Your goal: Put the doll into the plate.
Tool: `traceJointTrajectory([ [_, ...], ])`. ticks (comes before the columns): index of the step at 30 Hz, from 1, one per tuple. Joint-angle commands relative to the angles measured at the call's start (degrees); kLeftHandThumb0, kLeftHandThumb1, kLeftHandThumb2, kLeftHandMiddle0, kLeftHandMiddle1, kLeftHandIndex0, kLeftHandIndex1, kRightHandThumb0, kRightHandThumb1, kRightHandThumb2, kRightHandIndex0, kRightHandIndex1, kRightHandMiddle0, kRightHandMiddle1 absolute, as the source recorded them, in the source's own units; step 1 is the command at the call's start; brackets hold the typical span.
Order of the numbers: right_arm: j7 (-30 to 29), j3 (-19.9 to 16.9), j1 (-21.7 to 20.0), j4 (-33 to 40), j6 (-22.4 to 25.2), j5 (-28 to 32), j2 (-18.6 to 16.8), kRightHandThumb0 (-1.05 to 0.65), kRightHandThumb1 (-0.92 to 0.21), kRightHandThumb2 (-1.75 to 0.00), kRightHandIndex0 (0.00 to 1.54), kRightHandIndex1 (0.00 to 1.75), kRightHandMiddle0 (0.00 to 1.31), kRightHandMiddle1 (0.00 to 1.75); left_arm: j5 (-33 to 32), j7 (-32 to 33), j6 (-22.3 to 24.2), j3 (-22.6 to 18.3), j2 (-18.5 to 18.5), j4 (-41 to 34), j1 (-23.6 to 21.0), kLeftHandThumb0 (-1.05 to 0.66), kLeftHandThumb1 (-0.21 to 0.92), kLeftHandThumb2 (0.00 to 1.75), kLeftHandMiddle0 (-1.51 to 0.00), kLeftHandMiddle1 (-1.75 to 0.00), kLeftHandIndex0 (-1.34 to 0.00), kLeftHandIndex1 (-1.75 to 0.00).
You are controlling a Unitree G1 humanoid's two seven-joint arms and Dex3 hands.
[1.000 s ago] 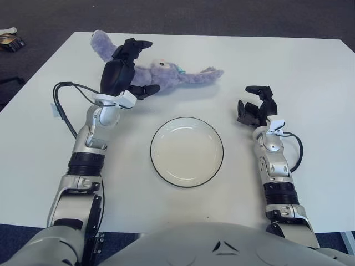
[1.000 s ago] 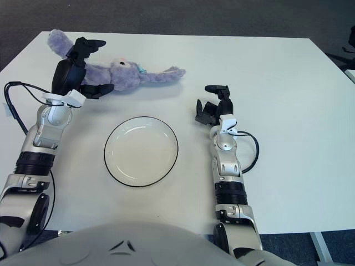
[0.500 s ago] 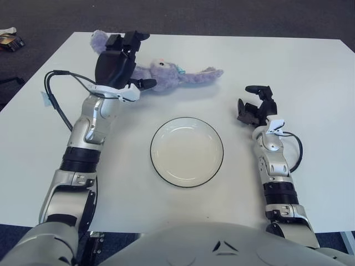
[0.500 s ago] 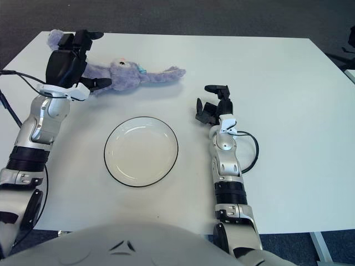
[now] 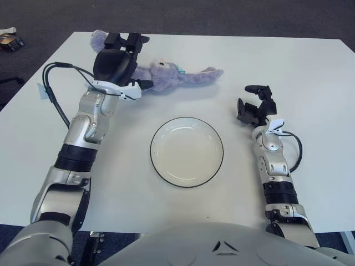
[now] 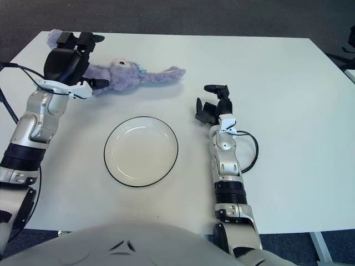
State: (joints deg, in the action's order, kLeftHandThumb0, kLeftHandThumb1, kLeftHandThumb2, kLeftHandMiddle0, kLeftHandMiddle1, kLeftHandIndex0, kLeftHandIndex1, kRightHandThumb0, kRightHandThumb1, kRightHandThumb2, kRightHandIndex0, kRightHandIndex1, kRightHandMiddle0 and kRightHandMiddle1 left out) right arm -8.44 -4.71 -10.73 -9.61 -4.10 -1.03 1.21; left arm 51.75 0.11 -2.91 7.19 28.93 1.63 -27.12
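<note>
A purple plush doll (image 5: 169, 76) lies stretched out on the far part of the white table (image 5: 310, 77); its left end shows past my hand, which hides the part beside it. My left hand (image 5: 117, 62) hovers over that part, fingers spread past the doll's far side and thumb on its near side, not closed on it. The white plate (image 5: 186, 151) with a dark rim sits empty in the middle, nearer me than the doll. My right hand (image 5: 256, 108) shows to the right of the plate, fingers relaxed and holding nothing.
A black cable (image 5: 52, 91) loops off my left forearm above the table's left side. Dark carpet surrounds the table, and a small object (image 5: 10, 39) lies on the floor at the far left.
My left hand has moved farther away from me, over the doll's left part, with the forearm swinging left. Doll, plate and right hand have not moved.
</note>
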Motion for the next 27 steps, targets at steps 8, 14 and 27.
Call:
traceJointTrajectory([
  [8, 1.1, 0.4, 1.3, -3.2, 1.5, 0.7, -1.1, -0.45, -0.51, -1.0, 1.26, 1.75, 0.13, 1.4, 8.7, -11.4, 9.3, 5.0, 2.1, -2.6, -4.7, -0.78, 0.7, 0.64, -0.02, -0.73, 0.0, -0.66],
  [14, 1.3, 0.3, 1.4, -3.1, 1.6, 0.8, -1.2, -0.45, -0.51, -1.0, 1.25, 1.75, 0.12, 1.41, 9.9, -16.5, 11.2, 6.6, 2.7, -2.6, -6.3, -0.81, 0.78, 0.55, -0.04, -1.04, 0.0, -0.57],
  [27, 1.2, 0.4, 1.4, -3.2, 1.7, 0.6, -1.3, -0.44, -0.53, -1.01, 1.24, 1.75, 0.12, 1.41, 5.5, -18.6, 8.7, 7.5, 3.4, 3.4, -9.0, -0.95, 0.91, 0.37, 0.0, -1.7, 0.0, -0.58],
])
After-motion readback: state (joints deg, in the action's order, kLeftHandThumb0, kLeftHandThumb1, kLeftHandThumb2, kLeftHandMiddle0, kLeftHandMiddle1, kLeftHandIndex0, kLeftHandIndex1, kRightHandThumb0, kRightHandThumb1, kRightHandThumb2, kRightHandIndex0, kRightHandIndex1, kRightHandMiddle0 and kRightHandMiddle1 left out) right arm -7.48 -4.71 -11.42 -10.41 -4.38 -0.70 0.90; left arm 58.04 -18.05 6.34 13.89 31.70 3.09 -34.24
